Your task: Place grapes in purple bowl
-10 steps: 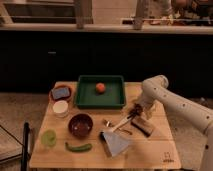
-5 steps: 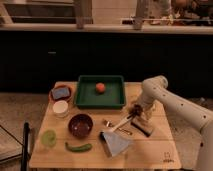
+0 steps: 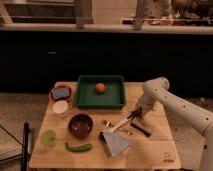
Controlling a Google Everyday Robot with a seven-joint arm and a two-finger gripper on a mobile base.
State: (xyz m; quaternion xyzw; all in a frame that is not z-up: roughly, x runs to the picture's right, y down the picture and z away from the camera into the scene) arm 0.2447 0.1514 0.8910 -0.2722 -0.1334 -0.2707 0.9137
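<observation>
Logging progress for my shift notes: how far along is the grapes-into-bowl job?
Done: nothing yet; the purple bowl looks empty. In hand: the gripper is low over the table, beside a dark lump, possibly the grapes. Left: grasp them, carry them to the bowl, release.

Orange ball (image 3: 100,87) in green tray (image 3: 86,98); green pepper (image 3: 78,147), maybe, front left.
</observation>
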